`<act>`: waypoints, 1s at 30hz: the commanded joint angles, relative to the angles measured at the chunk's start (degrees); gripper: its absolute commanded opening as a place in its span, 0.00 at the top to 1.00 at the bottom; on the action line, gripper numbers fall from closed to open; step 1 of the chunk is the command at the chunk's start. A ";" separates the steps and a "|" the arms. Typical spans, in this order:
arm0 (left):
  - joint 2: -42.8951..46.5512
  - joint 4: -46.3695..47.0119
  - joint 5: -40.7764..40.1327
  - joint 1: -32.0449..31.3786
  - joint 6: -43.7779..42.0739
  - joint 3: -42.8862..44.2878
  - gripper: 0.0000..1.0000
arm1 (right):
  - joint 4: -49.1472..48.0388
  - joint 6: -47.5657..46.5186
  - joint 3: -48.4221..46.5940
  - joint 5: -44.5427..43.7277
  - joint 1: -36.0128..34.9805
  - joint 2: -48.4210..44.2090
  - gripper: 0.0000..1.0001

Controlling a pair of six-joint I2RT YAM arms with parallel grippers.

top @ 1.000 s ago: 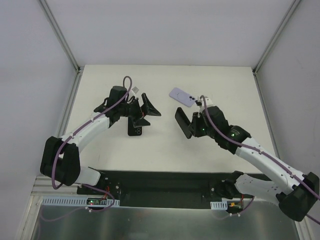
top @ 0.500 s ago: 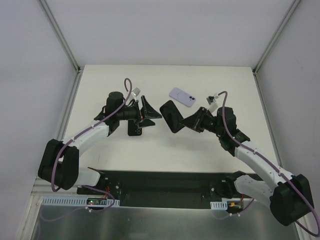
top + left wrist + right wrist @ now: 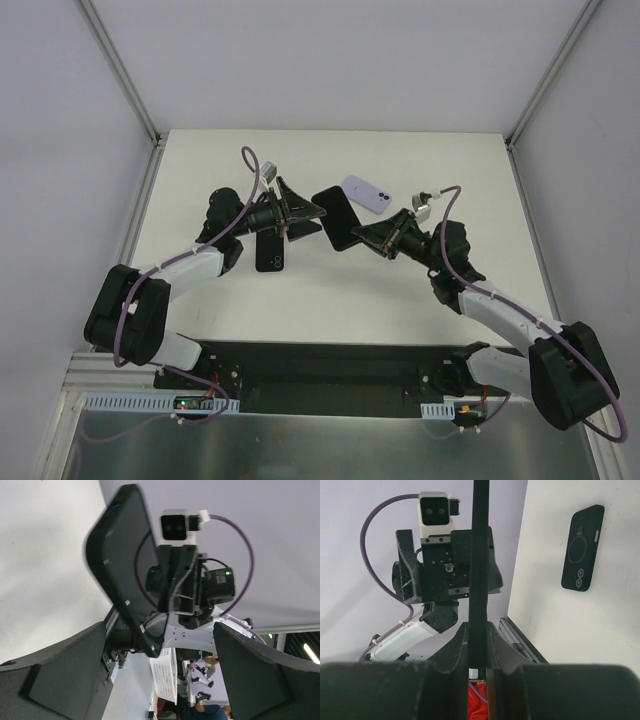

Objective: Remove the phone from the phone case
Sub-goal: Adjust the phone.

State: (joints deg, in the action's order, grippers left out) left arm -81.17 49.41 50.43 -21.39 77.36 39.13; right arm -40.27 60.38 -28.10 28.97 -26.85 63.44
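My right gripper (image 3: 366, 236) is shut on one end of a black phone in its phone case (image 3: 335, 218), held off the table. Its wrist view shows the slab edge-on (image 3: 480, 555), clamped between both fingers of that gripper (image 3: 479, 630). My left gripper (image 3: 312, 212) is open and points right at the phone's free end. From the left wrist the phone (image 3: 122, 565) tilts just ahead of the wide-apart fingers of the left gripper (image 3: 159, 630). I cannot tell if they touch it.
A second black phone (image 3: 270, 250) lies back up on the table under the left gripper, camera lenses showing (image 3: 582, 547). A lilac phone (image 3: 365, 193) lies behind the held one. Grey walls close the table on three sides.
The right gripper carried the black phone left and up, turning it toward the left gripper. The left gripper swung round to face it and its jaws narrowed a little.
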 commanded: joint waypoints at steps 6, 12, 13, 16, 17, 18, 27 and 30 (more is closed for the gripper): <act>-4.78 14.75 -0.78 -0.50 6.30 1.64 0.18 | -15.71 6.68 -0.38 0.21 -0.48 0.90 0.99; -7.86 17.12 -1.30 -0.67 8.41 2.96 0.22 | -18.00 7.74 -0.55 0.82 -0.75 1.95 0.99; -8.13 17.91 -1.65 -0.67 8.94 3.14 0.23 | -17.91 7.56 -0.64 0.91 -0.92 2.21 0.99; -9.71 19.23 -1.57 -0.67 10.88 4.10 0.26 | -17.82 7.65 -0.03 0.65 -1.62 3.18 0.99; -10.06 19.76 -1.65 -0.67 11.75 4.19 0.27 | -18.00 7.65 0.58 0.56 -1.97 3.44 0.99; -10.59 20.81 -1.83 -0.67 12.19 4.20 0.29 | -18.00 7.47 0.67 0.56 -2.24 3.88 0.99; -11.73 24.33 -2.36 -0.67 14.66 4.20 0.61 | -18.17 7.03 1.29 -0.76 -3.91 6.69 0.99; -11.65 24.51 -2.27 -0.67 15.18 4.02 0.84 | -18.53 7.21 1.38 -1.11 -4.00 7.31 0.98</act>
State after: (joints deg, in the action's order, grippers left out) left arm -93.47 67.37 48.49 -21.39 91.29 41.63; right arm -52.01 67.18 -25.67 28.88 -30.61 70.30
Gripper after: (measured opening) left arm 0.247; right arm 0.144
